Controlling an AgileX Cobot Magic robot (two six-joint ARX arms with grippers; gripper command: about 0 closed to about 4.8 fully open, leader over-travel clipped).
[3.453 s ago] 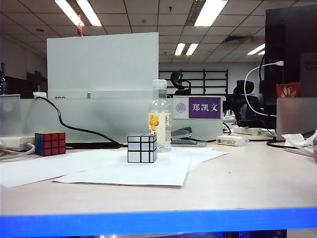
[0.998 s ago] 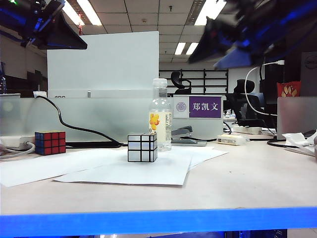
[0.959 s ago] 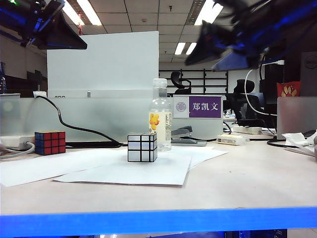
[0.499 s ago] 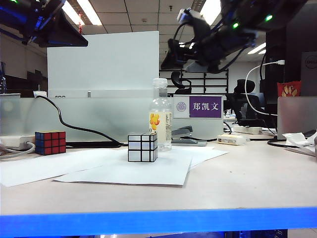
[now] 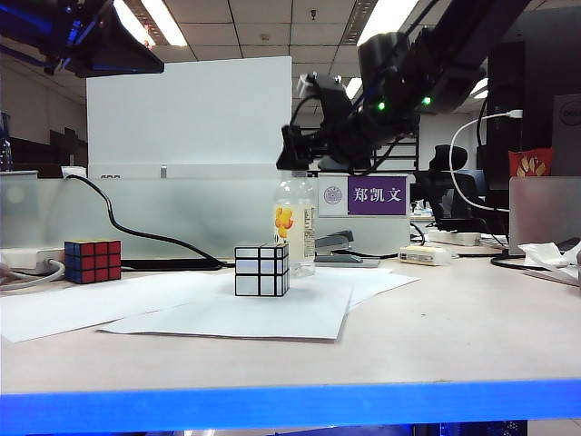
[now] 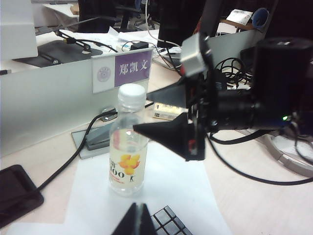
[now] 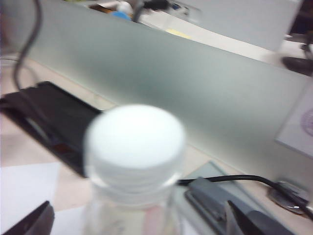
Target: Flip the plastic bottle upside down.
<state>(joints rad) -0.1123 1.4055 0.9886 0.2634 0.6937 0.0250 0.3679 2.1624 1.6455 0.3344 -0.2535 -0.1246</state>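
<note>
- Bottle (image 5: 293,222) stands upright on white paper (image 5: 263,313) near the middle of the table (image 5: 454,336), cap up. The right arm's black parts hide its cap in the exterior view.
- From the left wrist view, the bottle (image 6: 128,142) has a white cap (image 6: 132,94) and a label with a yellow-orange picture.
- Silver cube (image 5: 261,271) sits at about 7 o'clock from the bottle, just beside it. I cannot tell if they touch.
- Colored cube (image 5: 92,262) sits far off at 9 o'clock from the bottle, near a black cable.
- Right gripper (image 6: 156,110) is up by the bottle's top. Its two black fingers are wide apart, one on each side of the cap, and they hold nothing.
- In the right wrist view the cap (image 7: 134,142) fills the middle, blurry and very close, with one dark fingertip (image 7: 34,221) low at each side.
- Left gripper (image 6: 138,223) is high up at 10 o'clock from the bottle in the exterior view, well apart from it. Its fingers are pressed together with nothing between them.
- Purple name sign (image 5: 376,196) stands behind the bottle at 3 o'clock.
</note>
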